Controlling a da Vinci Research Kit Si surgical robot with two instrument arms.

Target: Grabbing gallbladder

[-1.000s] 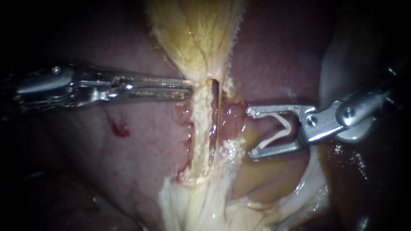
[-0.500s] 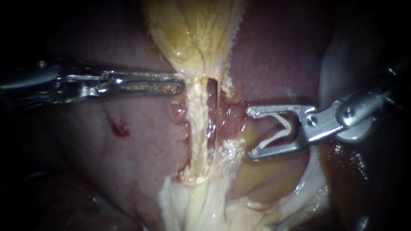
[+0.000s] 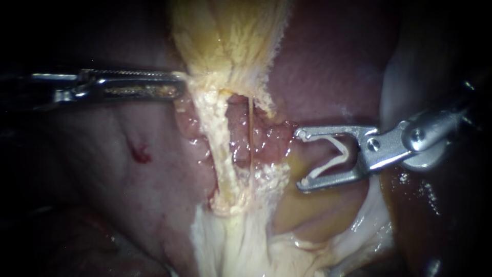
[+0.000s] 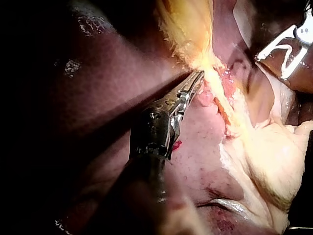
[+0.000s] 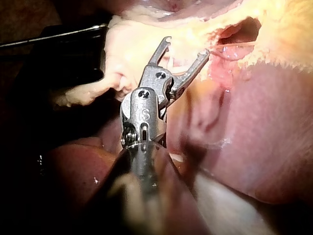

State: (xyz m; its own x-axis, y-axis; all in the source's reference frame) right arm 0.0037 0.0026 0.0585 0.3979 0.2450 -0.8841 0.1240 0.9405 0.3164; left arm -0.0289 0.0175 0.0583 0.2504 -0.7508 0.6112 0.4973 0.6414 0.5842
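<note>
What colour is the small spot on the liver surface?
Red. The spot stands out on the pale pink liver, best in the endoscope view.

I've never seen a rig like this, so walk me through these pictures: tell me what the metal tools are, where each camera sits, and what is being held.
These are two thin robot instruments working on a pig's liver and gallbladder, the yellowish sac. The wide picture comes from the endoscope, a camera close to the tissue. The other two come from cameras mounted on each instrument's arm. The left instrument enters from the left, its jaws shut on the gallbladder's pale edge, which looks stretched toward it. The right instrument enters from the right. Its jaws stand wide apart and carry a white clip between them.
</note>
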